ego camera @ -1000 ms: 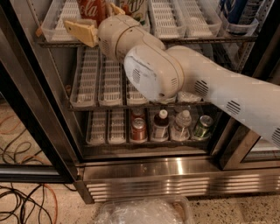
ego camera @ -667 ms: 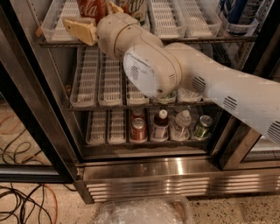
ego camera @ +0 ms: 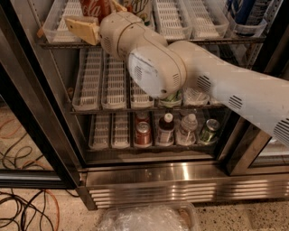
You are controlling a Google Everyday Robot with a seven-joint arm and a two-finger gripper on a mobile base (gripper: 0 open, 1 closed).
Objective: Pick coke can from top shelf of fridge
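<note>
The coke can (ego camera: 94,6), red with white script, stands in a clear lane tray on the top shelf (ego camera: 63,41) of the fridge (ego camera: 149,173); its upper part is cut off by the frame's top edge. My gripper (ego camera: 95,19) is right at the can, at the shelf's front edge, with tan parts showing left of and below the can and to its right. The thick cream arm (ego camera: 158,67) reaches in from the lower right and hides the middle of the racks.
A white-and-green can (ego camera: 141,8) stands just right of the coke can, blue cans (ego camera: 246,11) at the far right. The bottom rack holds a small red can (ego camera: 143,134), bottles (ego camera: 166,128) and a green can (ego camera: 208,131). The black door frame (ego camera: 31,117) and floor cables (ego camera: 22,207) lie left.
The arm's wrist has shifted very slightly; the gripper stays at the coke can and the can has not visibly moved.
</note>
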